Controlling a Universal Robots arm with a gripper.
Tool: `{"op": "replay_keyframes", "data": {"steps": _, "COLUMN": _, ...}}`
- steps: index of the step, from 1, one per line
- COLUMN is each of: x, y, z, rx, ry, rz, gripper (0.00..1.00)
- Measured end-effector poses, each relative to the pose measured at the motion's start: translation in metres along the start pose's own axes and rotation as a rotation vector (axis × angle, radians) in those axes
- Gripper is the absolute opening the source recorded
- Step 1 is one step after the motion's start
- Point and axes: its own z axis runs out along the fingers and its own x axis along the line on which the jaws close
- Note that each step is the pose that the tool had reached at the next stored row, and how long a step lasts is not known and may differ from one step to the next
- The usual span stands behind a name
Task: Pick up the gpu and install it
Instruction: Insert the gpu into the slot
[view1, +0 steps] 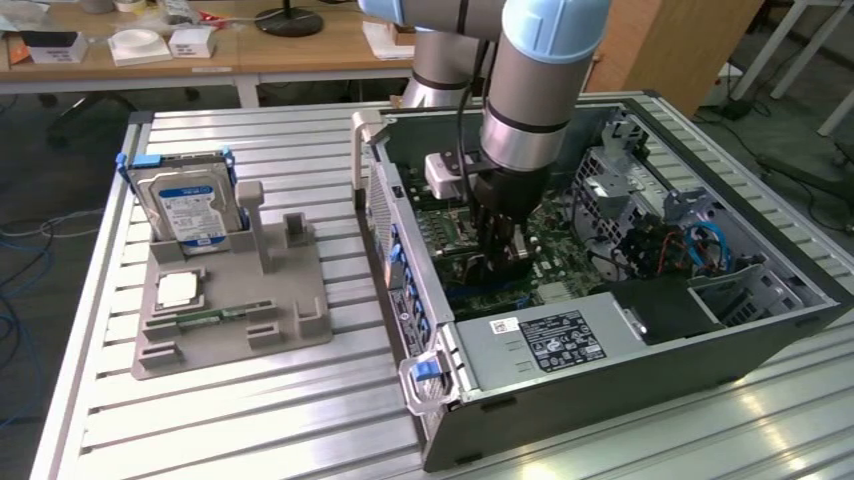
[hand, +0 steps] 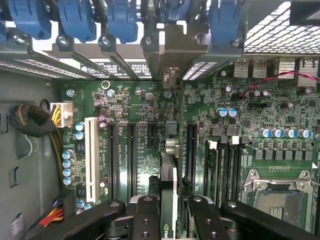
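Note:
Seen edge-on in the wrist view, the gpu (hand: 168, 167) is a thin black card with its metal bracket (hand: 172, 50) against the case's rear slot openings. My gripper (hand: 170, 202) is shut on it, and its black fingers (hand: 146, 215) clamp the card from both sides. The card stands upright over the green motherboard (hand: 250, 125), between two long black expansion slots (hand: 131, 155), close to or touching the board. In the exterior view my gripper (view1: 498, 255) reaches straight down into the open computer case (view1: 601, 340), and the card beneath it is mostly hidden.
A grey parts holder (view1: 287, 335) lies on the table at the exterior view's left, carrying a blue-labelled hard drive (view1: 194, 205), a small green memory stick (view1: 214, 315) and a square chip (view1: 180, 290). Blue latches (hand: 75, 22) line the case's rear. Cables (hand: 30, 120) run beside the board.

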Motion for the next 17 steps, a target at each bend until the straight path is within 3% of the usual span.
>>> {"op": "replay_keyframes", "data": {"steps": 5, "x": 0.0000, "y": -0.0001, "z": -0.0069, "rx": -0.0002, "ry": 0.0007, "rz": 0.000, "gripper": 0.26}}
{"op": "replay_keyframes", "data": {"steps": 17, "x": 0.0001, "y": 0.0010, "z": -0.0041, "rx": 0.0000, "ry": 0.0015, "rz": 0.000, "gripper": 0.26}}
